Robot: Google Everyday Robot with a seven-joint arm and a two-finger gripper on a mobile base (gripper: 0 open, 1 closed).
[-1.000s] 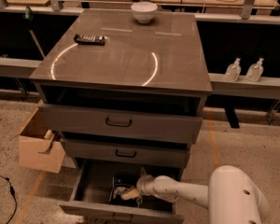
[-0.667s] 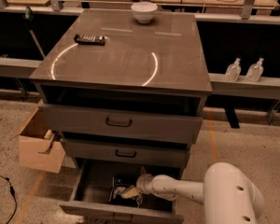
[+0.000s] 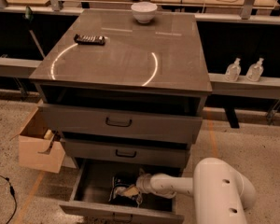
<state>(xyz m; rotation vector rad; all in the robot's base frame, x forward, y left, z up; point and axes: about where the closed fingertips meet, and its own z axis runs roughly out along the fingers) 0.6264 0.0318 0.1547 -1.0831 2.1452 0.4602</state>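
We locate the gripper (image 3: 126, 191) inside the open bottom drawer (image 3: 89, 183) of the cabinet (image 3: 121, 122). It enters from the right on the white arm (image 3: 170, 185). The gripper rests against a dark object (image 3: 117, 182) lying near the middle of the drawer. We cannot tell whether it is open or closed on that object. On the worktop (image 3: 130, 59) above, a white bowl (image 3: 143, 11) and a dark flat device (image 3: 89, 39) sit well apart.

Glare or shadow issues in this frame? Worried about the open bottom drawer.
Camera view: a bright ring-shaped glare arcs across the cabinet top. Camera view: the open bottom drawer sits in dim shadow, so the gripper inside it and the dark item beside it show little contrast.
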